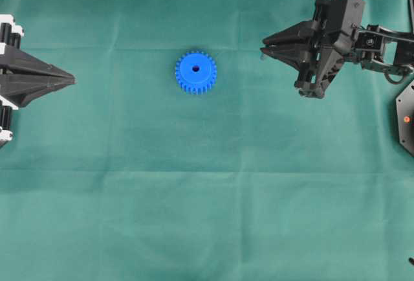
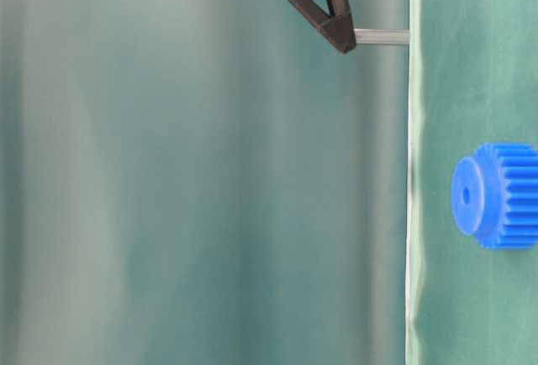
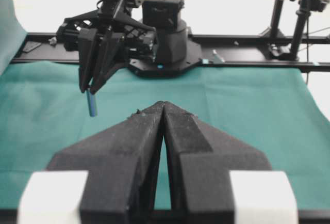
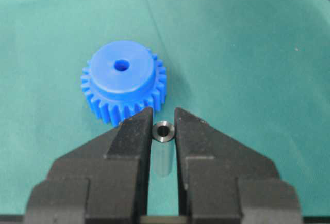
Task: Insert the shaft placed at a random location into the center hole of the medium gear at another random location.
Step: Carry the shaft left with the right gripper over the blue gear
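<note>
The medium gear (image 1: 195, 72), bright blue and toothed, lies flat on the green cloth with its center hole (image 1: 196, 69) facing up. My right gripper (image 1: 263, 52) hovers to its right, shut on the shaft (image 4: 164, 131), a short silvery pin that hangs below the fingertips (image 3: 92, 104). In the right wrist view the gear (image 4: 124, 82) and hole (image 4: 121, 65) lie just ahead of the pin's end. The table-level view shows the pin (image 2: 382, 37) held clear of the cloth, apart from the gear (image 2: 498, 195). My left gripper (image 1: 71, 80) rests at the far left, shut on nothing.
Green cloth (image 1: 207, 216) covers the table. A black mount plate (image 1: 406, 118) sits at the right edge. In the left wrist view the right arm's base (image 3: 165, 43) and camera stands (image 3: 289, 12) line the far side.
</note>
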